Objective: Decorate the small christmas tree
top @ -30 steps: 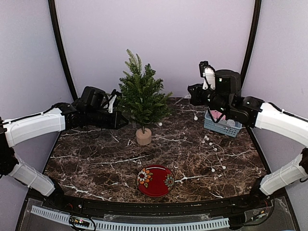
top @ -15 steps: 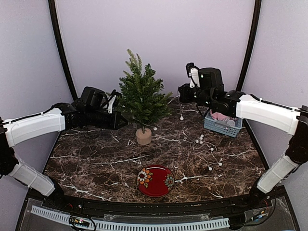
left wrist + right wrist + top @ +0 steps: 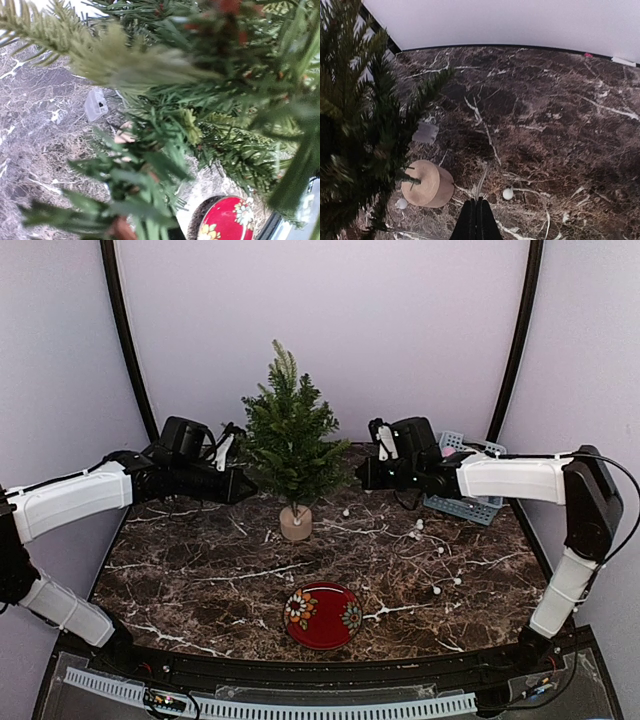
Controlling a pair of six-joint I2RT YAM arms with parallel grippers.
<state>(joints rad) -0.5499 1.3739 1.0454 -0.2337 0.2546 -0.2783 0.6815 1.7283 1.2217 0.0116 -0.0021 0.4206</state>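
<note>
The small christmas tree [image 3: 288, 440] stands on its light-wood stump [image 3: 296, 523] at the back middle of the table. My left gripper [image 3: 243, 485] is buried in its lower left branches. In the left wrist view needles hide the fingers, and a branch [image 3: 145, 165] runs out from where they close. My right gripper [image 3: 358, 478] hovers just right of the tree, shut [image 3: 479, 200] on a thin wire of a string of white balls [image 3: 418, 525]. One ball [image 3: 507, 193] lies by the stump [image 3: 427, 184].
A red flowered plate [image 3: 322, 615] sits near the front middle. A blue basket [image 3: 470, 510] stands at the back right, behind the right arm. The ball string trails over the right half of the table. A small grey box [image 3: 425, 133] lies behind the tree.
My right arm has swung left and down toward the tree, dragging the ball string with it. The left gripper shifted slightly left and the tree stands upright.
</note>
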